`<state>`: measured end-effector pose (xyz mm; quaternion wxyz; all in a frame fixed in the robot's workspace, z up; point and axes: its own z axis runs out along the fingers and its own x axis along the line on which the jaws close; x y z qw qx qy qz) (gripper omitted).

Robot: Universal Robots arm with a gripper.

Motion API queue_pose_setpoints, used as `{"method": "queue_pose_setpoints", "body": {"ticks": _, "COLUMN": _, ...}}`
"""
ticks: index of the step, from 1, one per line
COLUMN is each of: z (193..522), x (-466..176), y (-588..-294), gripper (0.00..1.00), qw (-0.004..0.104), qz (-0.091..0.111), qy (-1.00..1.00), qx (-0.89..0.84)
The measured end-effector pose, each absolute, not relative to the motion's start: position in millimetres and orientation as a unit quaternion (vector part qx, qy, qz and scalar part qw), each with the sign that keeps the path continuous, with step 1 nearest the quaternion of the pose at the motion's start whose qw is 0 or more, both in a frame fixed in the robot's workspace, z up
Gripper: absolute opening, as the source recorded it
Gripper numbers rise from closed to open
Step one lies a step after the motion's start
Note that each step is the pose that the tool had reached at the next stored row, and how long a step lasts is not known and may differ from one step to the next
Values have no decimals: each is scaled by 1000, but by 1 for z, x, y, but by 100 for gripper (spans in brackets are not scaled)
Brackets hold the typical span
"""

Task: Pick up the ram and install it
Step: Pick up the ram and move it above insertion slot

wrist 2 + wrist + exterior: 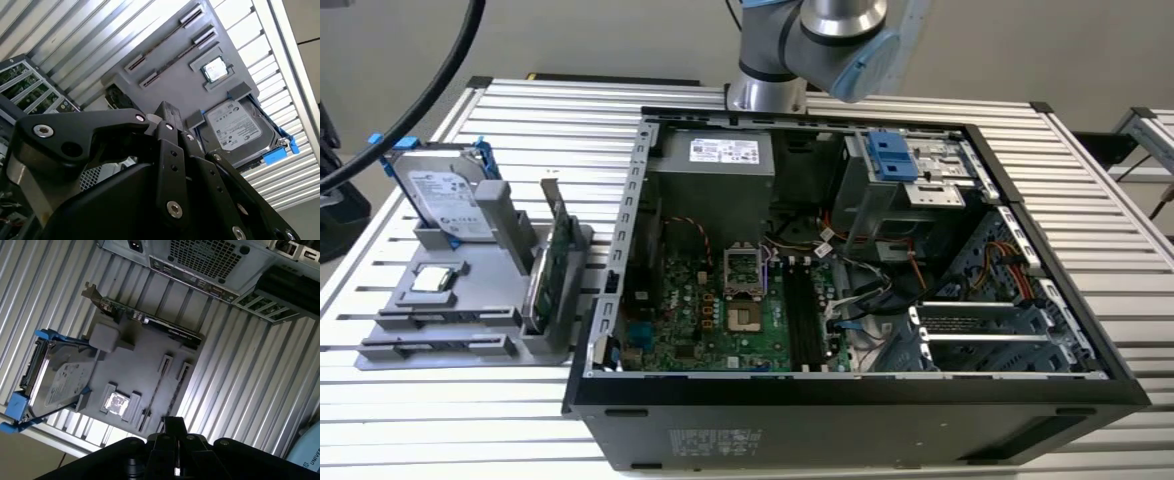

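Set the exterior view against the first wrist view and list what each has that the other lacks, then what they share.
Exterior view: the open black computer case's inside, with green motherboard and grey power supply. First wrist view: the case's perforated rear vent and the black gripper. Shared: the grey parts tray, silver hard drive in its blue bracket, tall green card and slim dark ram.

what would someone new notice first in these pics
The open computer case sits in the middle of the exterior view, green motherboard exposed inside. On the exterior view's left a grey tray holds a propped-up hard drive and an upright green card. In the second wrist view the black gripper hangs above that tray.
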<state>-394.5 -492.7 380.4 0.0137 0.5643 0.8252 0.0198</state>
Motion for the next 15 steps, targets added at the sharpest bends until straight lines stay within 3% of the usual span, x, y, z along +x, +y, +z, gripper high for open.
{"method": "queue_pose_setpoints", "body": {"ticks": 15, "z": 379, "x": -395, "y": -492, "gripper": 0, "qw": 15, "qz": 19, "qy": 789, "qx": 614}}
